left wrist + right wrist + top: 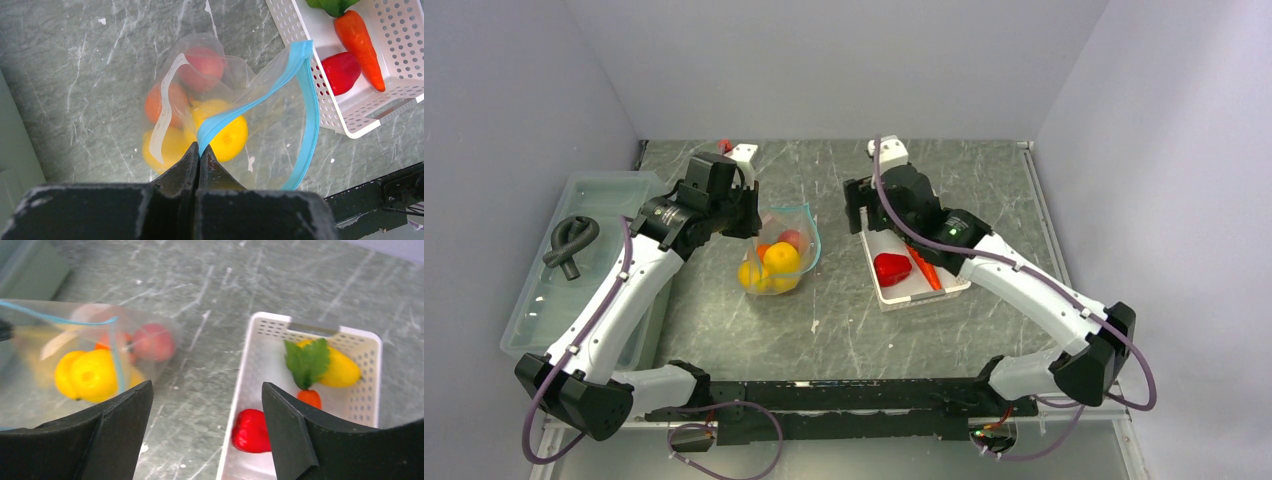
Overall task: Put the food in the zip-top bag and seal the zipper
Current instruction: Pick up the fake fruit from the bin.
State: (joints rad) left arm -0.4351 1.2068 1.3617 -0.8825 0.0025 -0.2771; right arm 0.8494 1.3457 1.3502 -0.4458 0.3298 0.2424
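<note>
The clear zip-top bag (786, 252) lies at the table's middle left with its mouth held open. Its teal zipper (260, 97) is pinched in my shut left gripper (200, 150). Inside the bag are yellow fruits (227, 135), an orange one (160, 102) and a reddish one (202, 65). More food is in the white basket (260, 320): a red pepper (250, 430), a carrot (360, 45) with a green leafy top (307, 360), and a yellow fruit (342, 369). My right gripper (207, 390) hangs open over the basket's left rim, holding nothing.
A large translucent bin (544, 300) with a black hose-like piece (571, 240) stands along the left edge. Two white brackets (744, 152) (892, 150) sit on my grippers. Grey walls close in the table on three sides.
</note>
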